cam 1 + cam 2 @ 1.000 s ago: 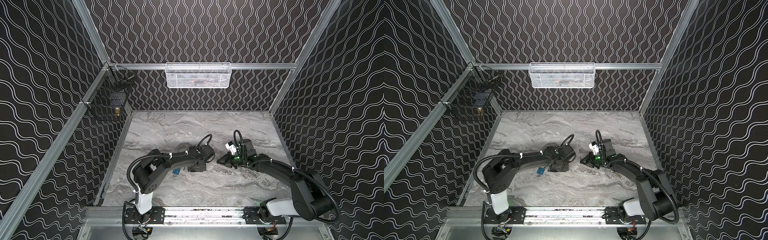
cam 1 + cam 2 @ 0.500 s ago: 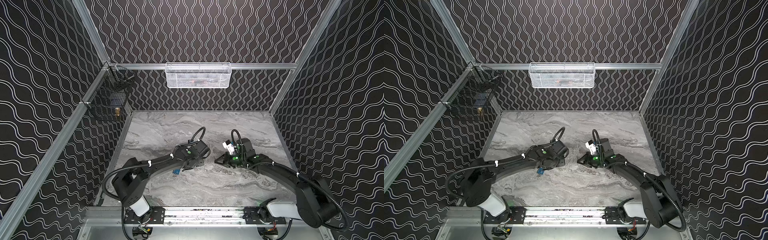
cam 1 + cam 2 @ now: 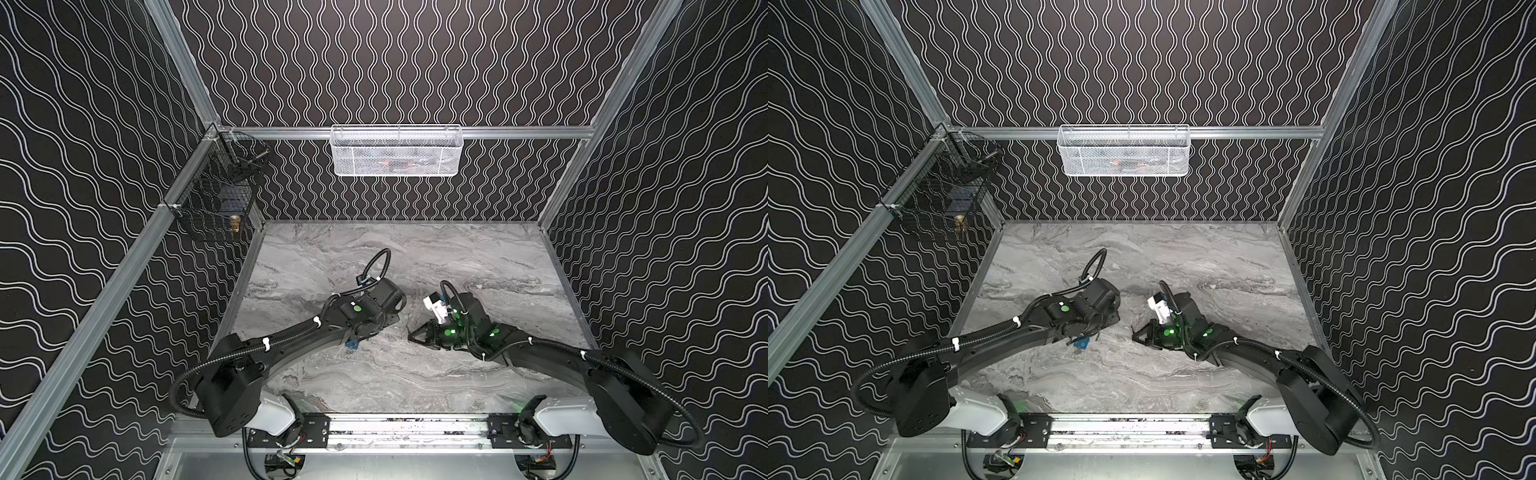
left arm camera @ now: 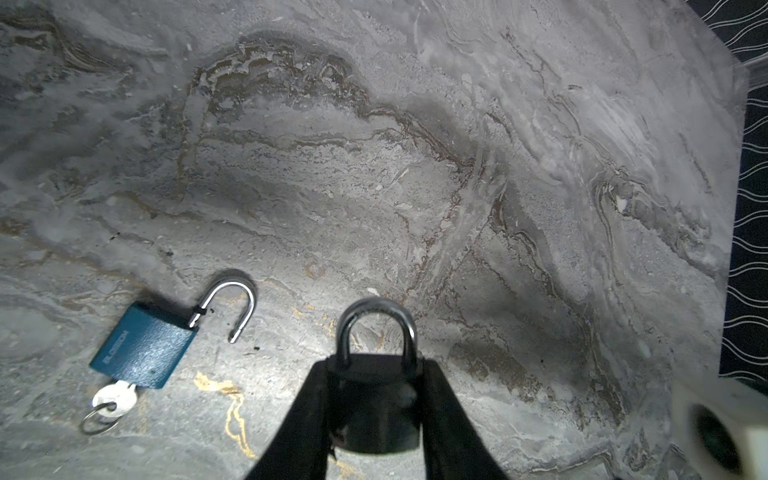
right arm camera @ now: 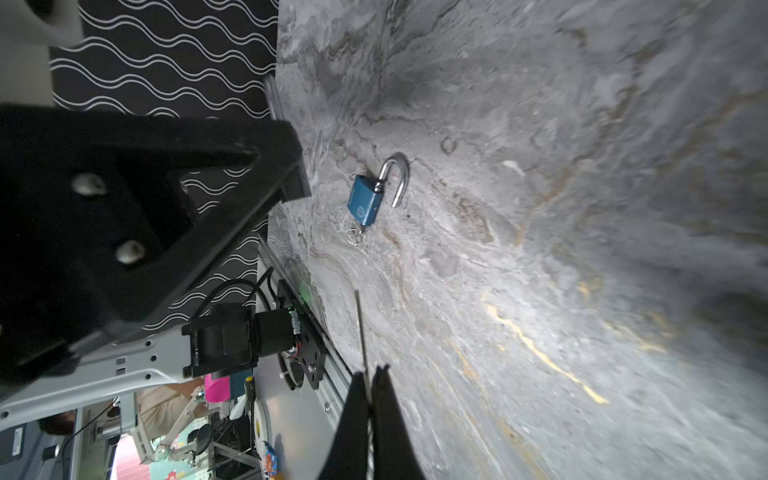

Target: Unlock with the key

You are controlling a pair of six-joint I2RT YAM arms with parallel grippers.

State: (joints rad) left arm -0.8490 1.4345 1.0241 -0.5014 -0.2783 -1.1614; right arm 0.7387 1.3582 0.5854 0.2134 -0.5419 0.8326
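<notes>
Black padlock [image 4: 380, 411], shackle closed, sits clamped between the fingers of the left pincer [image 4: 374, 370], shackle pointing out past the tips. Off to that pincer's side, apart from it, a blue padlock [image 4: 143, 347] lies flat on the marble table [image 4: 415, 166], shackle swung open, a ringed key [image 4: 118, 397] in its base. The right pincer [image 5: 370, 372] pinches a thin key [image 5: 360, 328], seen edge-on, jutting beyond its tips.

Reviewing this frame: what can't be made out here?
- Keyhole of the black padlock: left wrist view, underside out of sight in the left end effector grip.
- Metal sliver pinched by the right end effector: right wrist view, edge-on; key or not unclear.
- Contents of the white basket: both top views, too small behind mesh.
</notes>
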